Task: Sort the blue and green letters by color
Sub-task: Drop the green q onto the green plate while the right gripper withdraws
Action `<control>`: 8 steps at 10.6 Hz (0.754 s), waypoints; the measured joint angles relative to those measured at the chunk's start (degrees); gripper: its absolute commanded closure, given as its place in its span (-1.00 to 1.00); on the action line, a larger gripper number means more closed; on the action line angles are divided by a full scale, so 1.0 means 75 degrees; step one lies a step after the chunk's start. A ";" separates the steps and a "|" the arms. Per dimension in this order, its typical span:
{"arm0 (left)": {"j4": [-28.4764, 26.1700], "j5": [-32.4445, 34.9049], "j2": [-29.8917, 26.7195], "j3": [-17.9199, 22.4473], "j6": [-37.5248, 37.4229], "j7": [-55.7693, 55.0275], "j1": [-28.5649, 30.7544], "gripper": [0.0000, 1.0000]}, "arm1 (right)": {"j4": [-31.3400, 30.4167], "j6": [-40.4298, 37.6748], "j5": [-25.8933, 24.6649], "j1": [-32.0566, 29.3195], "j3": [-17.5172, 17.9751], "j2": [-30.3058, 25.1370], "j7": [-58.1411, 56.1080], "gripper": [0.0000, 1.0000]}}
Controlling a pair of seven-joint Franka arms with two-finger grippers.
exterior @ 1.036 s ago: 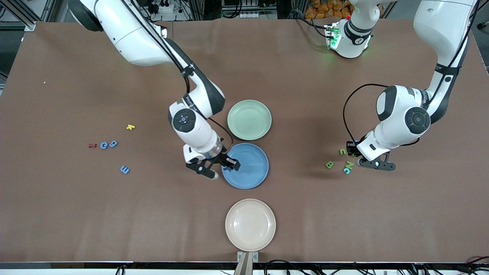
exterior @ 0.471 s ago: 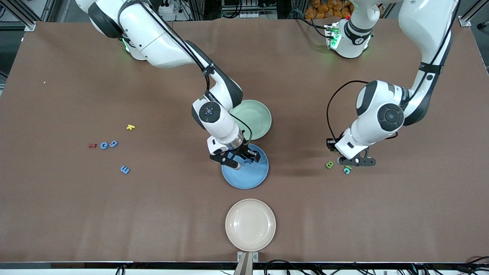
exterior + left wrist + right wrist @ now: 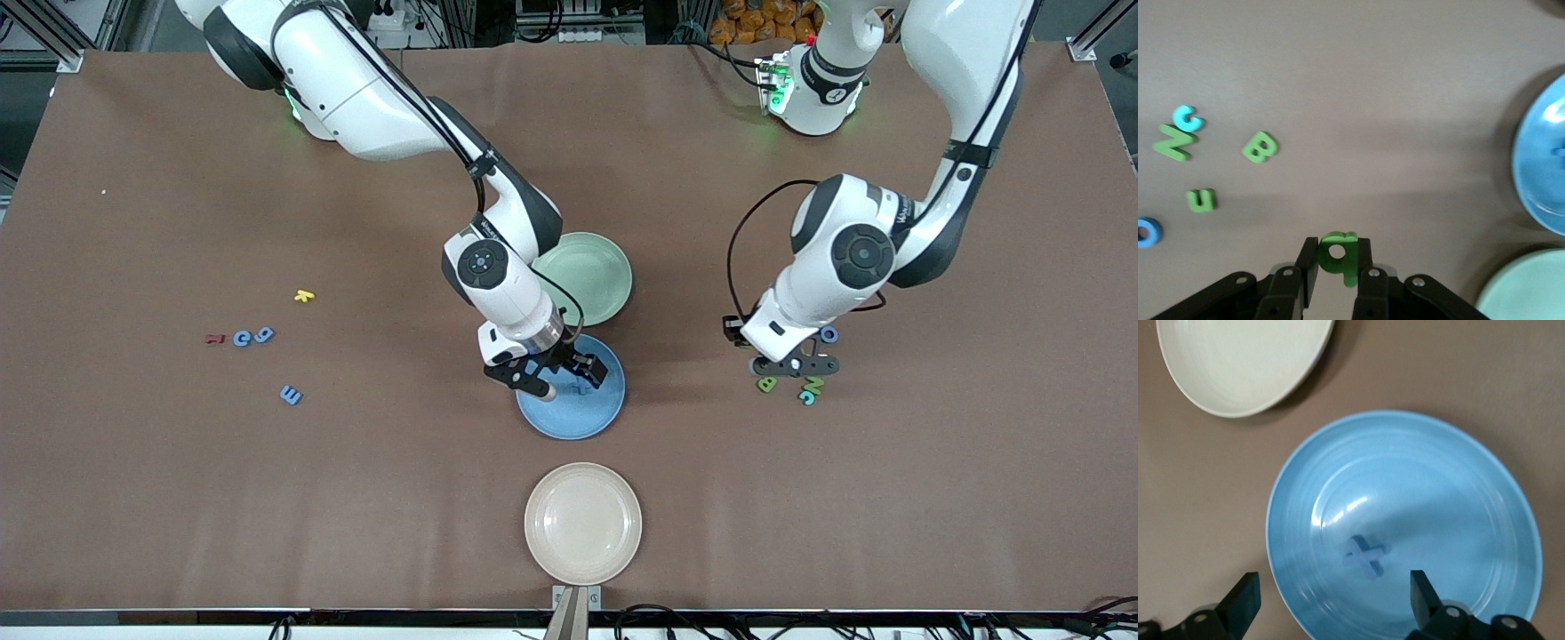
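Note:
My right gripper [image 3: 553, 378] hangs open over the blue plate [image 3: 569, 420]. A blue X-shaped letter [image 3: 1365, 557] lies loose in that plate between the spread fingers, touching neither. My left gripper [image 3: 1338, 257] is shut on a green letter q [image 3: 1338, 252] and is over the table beside a cluster of letters at the left arm's end: a green B [image 3: 766, 384], a green N [image 3: 813, 383], a light blue C [image 3: 807, 397] and a blue O [image 3: 829, 334]. Another green letter [image 3: 1202, 199] lies by them. More blue letters [image 3: 252, 337] and a blue one [image 3: 291, 395] lie toward the right arm's end.
A pale green plate [image 3: 597, 277] sits just farther from the front camera than the blue plate, partly covered by the right arm. A cream plate [image 3: 582, 523] is near the front edge. A yellow letter [image 3: 304, 296] and a red one [image 3: 213, 339] lie by the blue letters.
The right gripper moved farther over the blue plate, then opened and dropped the blue X into it. The left arm has carried the green q away from the cluster toward the plates.

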 measured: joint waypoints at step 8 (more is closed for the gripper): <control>0.0494 0.0000 0.0289 -0.0457 -0.0004 -0.2658 -0.1409 1.00 | -0.0010 -0.2866 -0.0575 -0.1897 -0.0065 -0.0939 -0.1465 -1.00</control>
